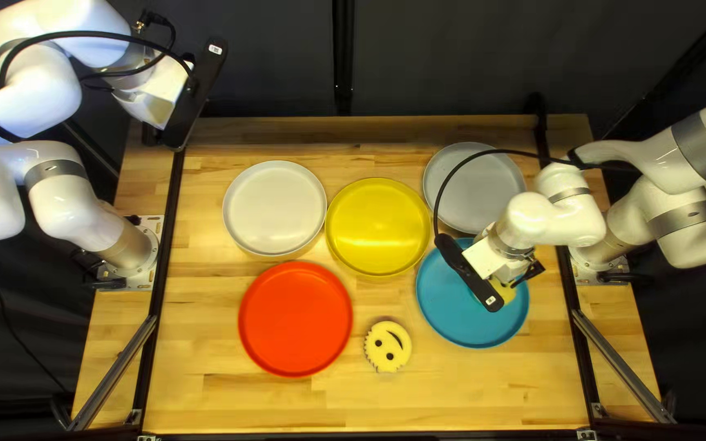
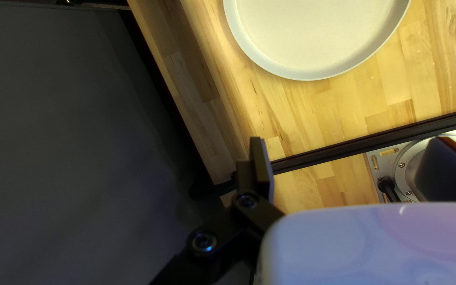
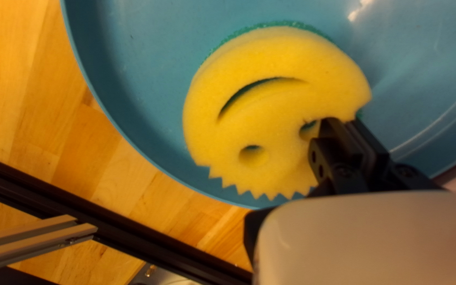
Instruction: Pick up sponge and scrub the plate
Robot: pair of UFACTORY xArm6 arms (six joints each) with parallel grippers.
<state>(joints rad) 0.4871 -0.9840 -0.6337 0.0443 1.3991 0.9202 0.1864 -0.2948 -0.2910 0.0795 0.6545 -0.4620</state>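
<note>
A yellow smiley sponge (image 3: 267,111) with a green underside lies flat on the blue plate (image 3: 141,59), close to its rim. My right gripper (image 3: 333,130) is shut on the sponge's edge; one black finger (image 3: 342,154) shows over it and the other is hidden. From above, that gripper (image 1: 506,289) sits over the right part of the blue plate (image 1: 451,312), and only a bit of the sponge (image 1: 508,295) shows under it. My left gripper (image 1: 172,131) hangs raised over the table's far left corner, open and holding nothing; one finger (image 2: 257,166) shows.
A second yellow smiley sponge (image 1: 388,346) lies on the wood between the orange plate (image 1: 295,318) and the blue one. White (image 1: 274,207), yellow (image 1: 377,225) and grey (image 1: 472,184) plates stand behind. Black rails (image 1: 166,245) run along both sides of the table.
</note>
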